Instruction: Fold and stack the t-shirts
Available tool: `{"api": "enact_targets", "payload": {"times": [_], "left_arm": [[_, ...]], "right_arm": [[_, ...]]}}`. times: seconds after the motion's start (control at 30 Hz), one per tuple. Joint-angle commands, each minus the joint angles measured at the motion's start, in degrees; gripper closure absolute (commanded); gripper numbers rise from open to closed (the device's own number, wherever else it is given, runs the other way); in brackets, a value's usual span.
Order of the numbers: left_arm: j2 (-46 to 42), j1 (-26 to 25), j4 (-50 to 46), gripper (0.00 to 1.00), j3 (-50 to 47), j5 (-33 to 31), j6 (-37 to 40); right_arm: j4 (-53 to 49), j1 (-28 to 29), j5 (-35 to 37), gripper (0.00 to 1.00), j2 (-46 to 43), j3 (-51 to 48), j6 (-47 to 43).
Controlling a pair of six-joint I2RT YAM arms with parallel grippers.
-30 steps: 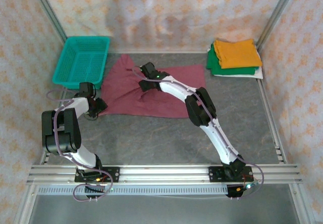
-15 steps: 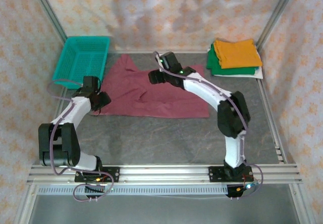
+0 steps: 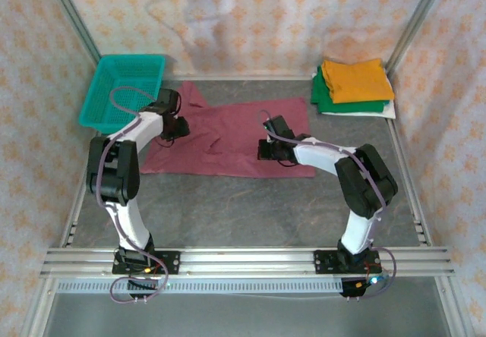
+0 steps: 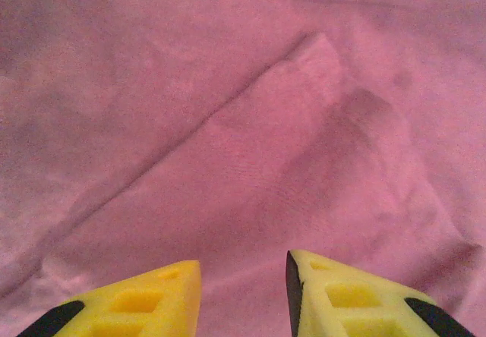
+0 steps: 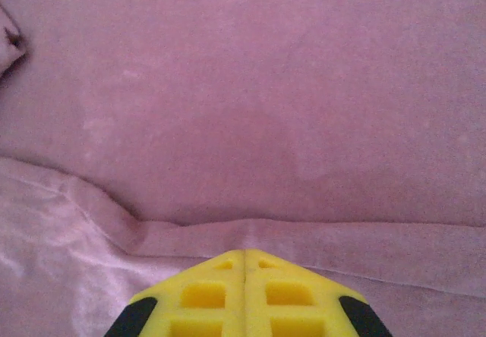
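Most of the grey stone-patterned table top [image 3: 250, 208] lies bare on the near side of both tools. The big maroon cotton t-shirt [image 3: 220, 136] is spread flat, and both tools are over it. Its long axis runs side to side, from one tool across to the other. That line is what the coming fold turns on, I judge: each arm has its own end of the cloth within reach.

Out beyond the left gripper [image 3: 176, 127], to its left, stands the teal plastic mesh basket [image 3: 129, 58], showing its bare mesh floor. Well off to the right of the right gripper [image 3: 267, 149], in the far corner, sits the pile of folded tees. The orange folded tee [image 3: 355, 79] is on top, the green folded tee [image 3: 334, 105] is under it, and the white folded tee [image 3: 389, 109] peeps out at the bottom. The right arm is the nearer one to that pile.

In the left wrist view, the left gripper [image 4: 243, 276] keeps a narrow gap between its yellow fingers. Maroon cloth [image 4: 250, 124] is under them, and a slanting crease runs away ahead. In the right wrist view, the right gripper [image 5: 243, 257] has its fingers pressed together. A doubled edge of the shirt [image 5: 250, 109] crosses just ahead of the tips. I cannot tell whether any fabric is pinched.
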Motion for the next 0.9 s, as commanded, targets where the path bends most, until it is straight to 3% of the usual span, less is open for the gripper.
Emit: {"api": "enact_targets", "payload": {"times": [0.0,0.37,0.63,0.87], "left_arm": [[4.1,0.3,-3.0,0.65,4.4,-1.1,0.6],[13.2,3.8,-2.7,0.65,10.1,-1.2,-0.4],[14.7,5.0,-3.9,0.64,13.5,-2.8,0.4],[8.1,3.7,-1.8,0.61,8.3,-0.8,-0.9]], "right_arm": [[4.7,-0.9,3.2,1.00,-1.6,-1.8,4.3],[9.3,-3.0,5.1,1.00,0.1,-7.4,10.4],[9.6,-3.7,6.9,1.00,1.0,-9.9,12.2],[8.3,-4.3,6.7,1.00,-0.9,-10.0,11.9]]}}
